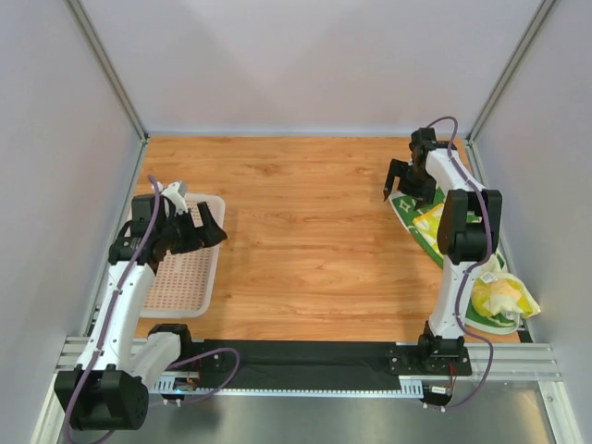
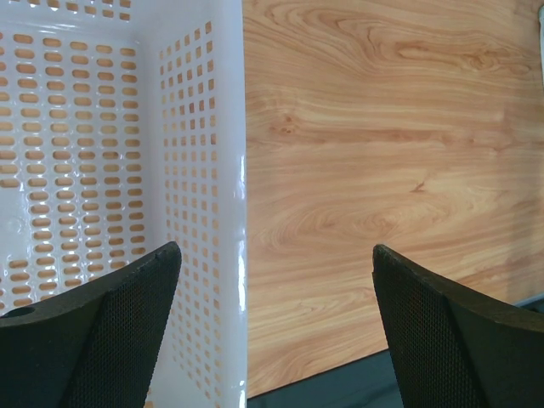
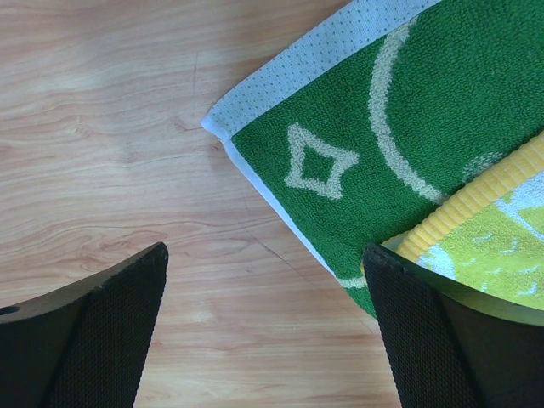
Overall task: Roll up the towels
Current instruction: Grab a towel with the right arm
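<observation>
Left hand spread wide, empty — over basket rim. Right hand spread wide, empty — above towel corner.

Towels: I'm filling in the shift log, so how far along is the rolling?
Done: nothing looks rolled. The green towel lies flat, and a second towel sits bunched near the right arm's base. In hand: the right gripper hovers open over the flat towel's corner; the left gripper hangs open over the basket's edge. Left: all the rolling.
</observation>
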`<action>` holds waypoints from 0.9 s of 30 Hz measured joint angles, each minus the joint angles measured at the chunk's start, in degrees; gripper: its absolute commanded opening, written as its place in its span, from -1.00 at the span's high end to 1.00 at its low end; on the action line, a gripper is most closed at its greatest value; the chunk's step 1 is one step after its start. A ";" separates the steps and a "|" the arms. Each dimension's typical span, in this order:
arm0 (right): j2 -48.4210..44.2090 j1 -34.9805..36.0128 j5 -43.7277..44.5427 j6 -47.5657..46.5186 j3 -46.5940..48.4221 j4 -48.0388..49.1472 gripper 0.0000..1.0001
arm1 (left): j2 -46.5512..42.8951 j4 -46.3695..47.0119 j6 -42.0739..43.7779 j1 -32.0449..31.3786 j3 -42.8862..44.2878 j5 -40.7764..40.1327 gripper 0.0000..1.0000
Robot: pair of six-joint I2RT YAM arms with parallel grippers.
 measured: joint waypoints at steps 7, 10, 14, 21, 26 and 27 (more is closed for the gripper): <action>0.02 0.02 -0.02 0.02 0.04 0.17 -0.96 | 0.98 -0.04 0.00 0.00 0.00 0.31 -0.99; 0.63 0.00 0.02 0.07 0.90 -0.17 -0.95 | 1.36 -0.02 0.00 0.00 0.00 0.50 -0.99; 3.21 0.02 0.31 0.26 3.23 -0.63 -0.94 | 1.66 -0.02 0.00 0.00 0.00 0.52 -0.99; 7.37 0.02 1.01 0.52 4.28 -1.84 -0.86 | 2.03 -0.02 -0.02 0.00 0.00 0.50 -0.99; 8.04 0.07 2.16 0.63 5.01 -2.67 -0.04 | 2.47 -0.04 -0.02 0.00 0.00 0.46 -0.99; 8.35 0.31 2.78 0.26 5.33 -3.06 0.21 | 2.58 -0.04 -0.02 0.00 0.00 0.46 -0.99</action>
